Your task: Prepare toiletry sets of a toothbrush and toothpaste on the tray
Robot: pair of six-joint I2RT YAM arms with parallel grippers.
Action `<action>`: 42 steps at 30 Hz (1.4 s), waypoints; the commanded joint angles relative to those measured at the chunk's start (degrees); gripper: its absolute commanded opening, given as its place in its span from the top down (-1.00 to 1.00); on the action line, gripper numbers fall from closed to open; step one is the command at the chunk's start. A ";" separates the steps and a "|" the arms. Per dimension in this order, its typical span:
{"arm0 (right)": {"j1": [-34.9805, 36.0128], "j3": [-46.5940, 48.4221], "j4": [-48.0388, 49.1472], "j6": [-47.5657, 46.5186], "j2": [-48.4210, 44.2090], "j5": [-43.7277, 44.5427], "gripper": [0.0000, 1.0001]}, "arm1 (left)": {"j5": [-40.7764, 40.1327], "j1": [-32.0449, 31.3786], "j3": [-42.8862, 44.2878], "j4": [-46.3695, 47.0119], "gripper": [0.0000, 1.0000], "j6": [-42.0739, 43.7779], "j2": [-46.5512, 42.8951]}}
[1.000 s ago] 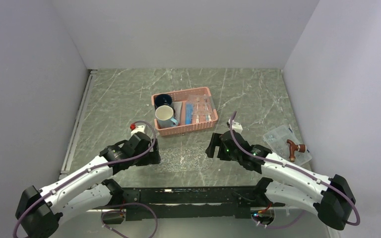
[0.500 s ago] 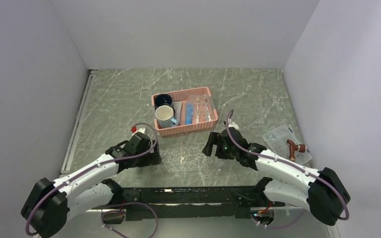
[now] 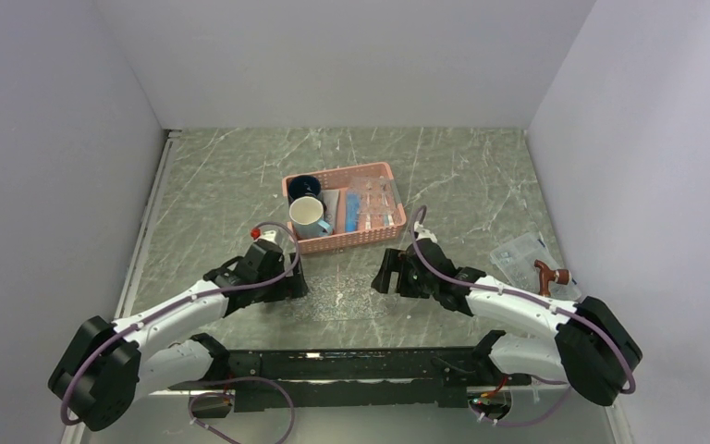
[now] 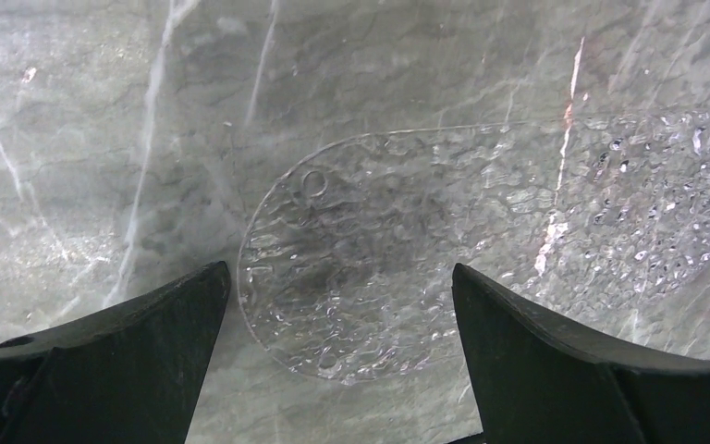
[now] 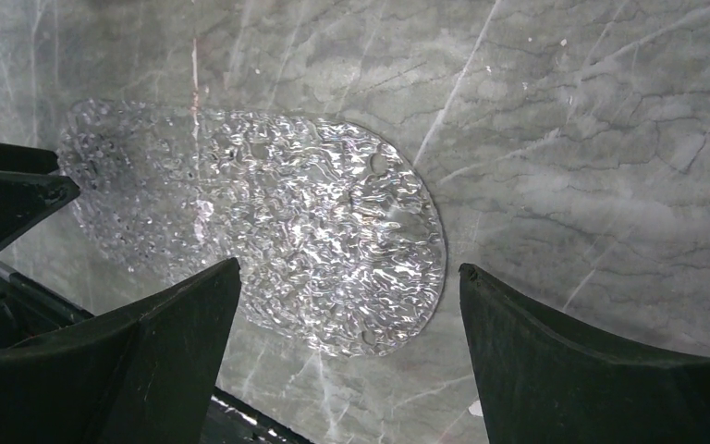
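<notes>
Hovering open and empty, the left hand (image 4: pixel 340 270) and right hand (image 5: pixel 350 265) flank the bare tray (image 3: pixel 342 298), its long axis along the bench's near edge, while blue toothpaste (image 3: pixel 353 211) lies beyond in the pink basket (image 3: pixel 347 243), nearer the right hand.

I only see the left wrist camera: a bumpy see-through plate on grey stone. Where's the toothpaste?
Observer: From the top camera, a small flat blue toothpaste tube lies inside the pink mesh basket, beyond the clear oval glittery plastic tray.
Operator: Is the other arm holding something?
Observer: No. The right wrist camera shows the right end effector open and empty above the tray's other end.
Operator: What else is in the basket?
Observer: A light blue mug and a dark blue mug, at its left side.
</notes>
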 commanded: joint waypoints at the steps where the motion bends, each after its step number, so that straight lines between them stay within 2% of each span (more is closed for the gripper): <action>1: -0.23 -0.64 3.46 -0.14 1.61 -0.62 -0.80 | 3.06 0.17 0.30 1.02 -0.95 1.54 2.33; 19: -0.23 -3.96 6.86 1.47 1.99 -2.51 -0.80 | 7.45 0.14 -0.11 4.12 -0.85 3.19 5.82; 27: -0.23 -4.63 1.66 2.07 -2.44 -1.00 -0.80 | 8.97 -0.59 0.02 5.29 -0.81 2.88 7.36; 35: -0.25 -3.19 -8.17 2.50 -6.09 4.71 -0.79 | 6.17 -0.65 0.38 1.91 -0.82 3.36 5.01; 42: -0.19 -5.85 -12.30 4.61 -11.78 -0.29 -0.80 | 5.97 -0.65 0.20 1.10 -0.82 3.70 3.73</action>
